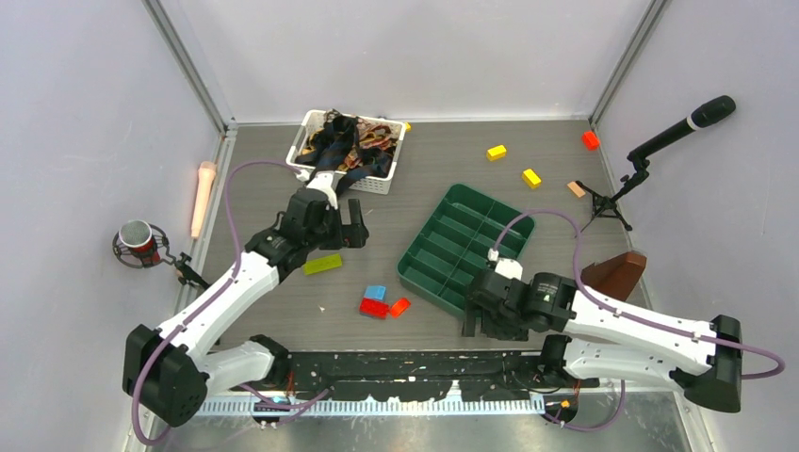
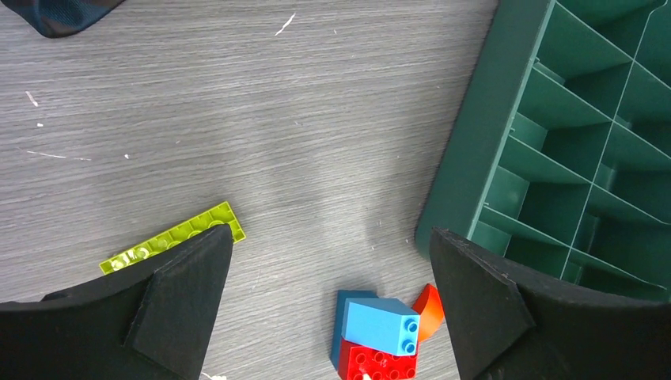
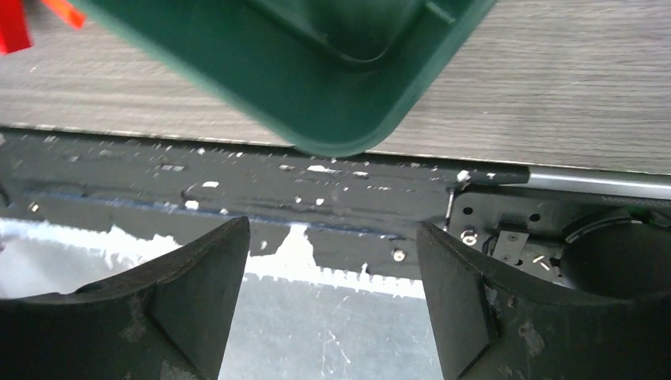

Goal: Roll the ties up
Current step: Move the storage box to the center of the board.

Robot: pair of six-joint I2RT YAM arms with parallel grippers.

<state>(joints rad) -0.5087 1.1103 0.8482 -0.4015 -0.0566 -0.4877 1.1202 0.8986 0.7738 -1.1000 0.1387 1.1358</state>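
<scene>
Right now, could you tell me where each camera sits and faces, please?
Top: above and behind the bases, looking down on the table and ties; left arm and right arm show.
Left wrist: on left arm, facing down at the lime brick; open jaws show.
Right wrist: on right arm, facing the table's near edge; open jaws show.
Shared: the green tray appears in all three.

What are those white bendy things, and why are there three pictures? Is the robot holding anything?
Those are two robot arms, each ending in a two-finger claw called a gripper. The big picture looks down from above. The other two come from cameras on the wrists, showing each gripper's own black fingers. On the table sit a white basket piled with ties, a green tray with compartments, and coloured bricks. The left gripper and the right gripper are both open, holding nothing.
</scene>
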